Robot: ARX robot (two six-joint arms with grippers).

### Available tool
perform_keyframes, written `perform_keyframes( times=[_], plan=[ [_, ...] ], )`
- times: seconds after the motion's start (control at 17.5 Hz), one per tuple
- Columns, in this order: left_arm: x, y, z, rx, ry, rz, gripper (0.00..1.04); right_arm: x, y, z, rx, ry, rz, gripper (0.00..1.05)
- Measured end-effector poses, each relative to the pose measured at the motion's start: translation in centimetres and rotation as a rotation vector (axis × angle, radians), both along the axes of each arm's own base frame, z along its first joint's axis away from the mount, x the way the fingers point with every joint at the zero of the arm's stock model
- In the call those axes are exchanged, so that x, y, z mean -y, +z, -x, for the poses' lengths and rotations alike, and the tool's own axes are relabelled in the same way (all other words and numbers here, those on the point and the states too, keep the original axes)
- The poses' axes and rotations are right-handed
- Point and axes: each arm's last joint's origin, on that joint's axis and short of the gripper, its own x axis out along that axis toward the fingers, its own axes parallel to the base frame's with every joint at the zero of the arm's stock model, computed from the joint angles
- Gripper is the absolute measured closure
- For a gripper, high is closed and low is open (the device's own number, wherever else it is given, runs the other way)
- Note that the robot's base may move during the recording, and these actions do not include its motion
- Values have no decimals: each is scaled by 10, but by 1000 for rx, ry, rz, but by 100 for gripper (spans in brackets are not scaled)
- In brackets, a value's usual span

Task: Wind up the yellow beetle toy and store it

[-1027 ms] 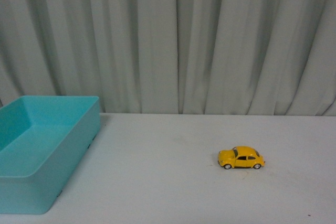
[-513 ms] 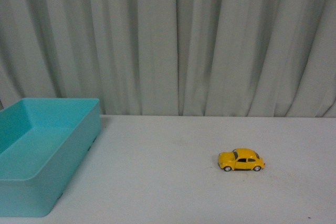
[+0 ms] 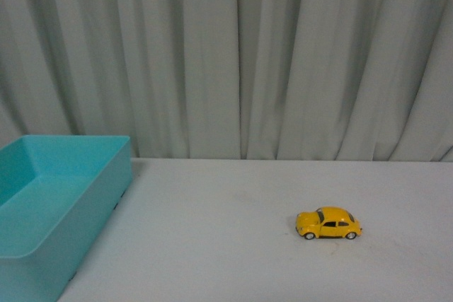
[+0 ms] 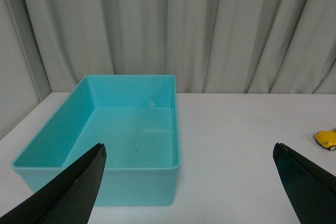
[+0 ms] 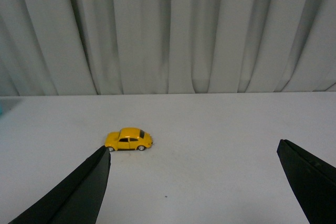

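The yellow beetle toy (image 3: 328, 223) stands on its wheels on the white table, right of centre in the front view, its side turned to the camera. It also shows in the right wrist view, the toy (image 5: 128, 139) just beyond my left-hand fingertip, and at the edge of the left wrist view as a yellow sliver (image 4: 326, 138). My right gripper (image 5: 193, 148) is open, short of the car and not touching it. My left gripper (image 4: 189, 145) is open, facing the box with nothing between its fingers. Neither arm shows in the front view.
An empty turquoise plastic box (image 3: 113, 175) sits at the table's left; its rim (image 4: 176, 129) lies just ahead of my left gripper. A pleated grey curtain (image 3: 233, 54) hangs behind the table (image 3: 212, 231).
The front view has shifted slightly: the car and box sit a little lower and the box further left in the frame. The car itself has not moved on the table.
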Motion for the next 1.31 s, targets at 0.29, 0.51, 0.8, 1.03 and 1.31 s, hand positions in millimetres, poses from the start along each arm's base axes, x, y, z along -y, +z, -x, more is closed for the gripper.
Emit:
perform_keyframes(
  times=[0.29, 0.51, 0.8, 1.03, 1.31],
  plan=[
    [0, 0, 0, 0, 0, 0, 7, 0, 0, 0, 2, 0, 0, 7],
    [0, 0, 0, 1, 0, 0, 7, 0, 0, 0, -2, 0, 0, 7],
    [0, 0, 0, -2, 0, 0, 7, 0, 0, 0, -2, 0, 0, 7],
    [0, 0, 0, -2, 0, 0, 7, 0, 0, 0, -2, 0, 0, 7],
    [0, 0, 0, -2, 0, 0, 7, 38, 9, -20, 79, -106, -226, 7]
  ],
)
